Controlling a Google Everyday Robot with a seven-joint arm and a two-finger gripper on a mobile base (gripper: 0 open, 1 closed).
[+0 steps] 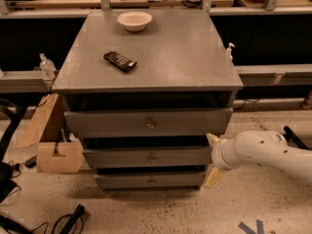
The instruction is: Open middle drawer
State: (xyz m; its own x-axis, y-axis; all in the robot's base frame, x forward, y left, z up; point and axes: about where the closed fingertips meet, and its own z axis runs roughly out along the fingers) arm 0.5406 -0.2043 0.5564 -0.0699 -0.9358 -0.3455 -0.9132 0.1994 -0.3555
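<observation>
The grey cabinet has three drawers stacked under its top. The middle drawer (146, 157) is wide and shallow, with a small round metal knob (151, 159) at its centre. It stands shut, flush between the top drawer (146, 123) and the bottom drawer (148, 180). My gripper (212, 159) is on a white arm (263, 152) coming in from the right. It sits at the right end of the middle drawer's front, with one cream finger (212, 139) above and one (213, 177) below. The fingers are spread apart and hold nothing.
On the cabinet top (185, 57) lie a white bowl (134, 20) at the back and a dark flat object (120, 61) left of centre. Cardboard boxes (53, 152) stand on the floor to the left, with cables (68, 221) nearby. Workbenches run behind.
</observation>
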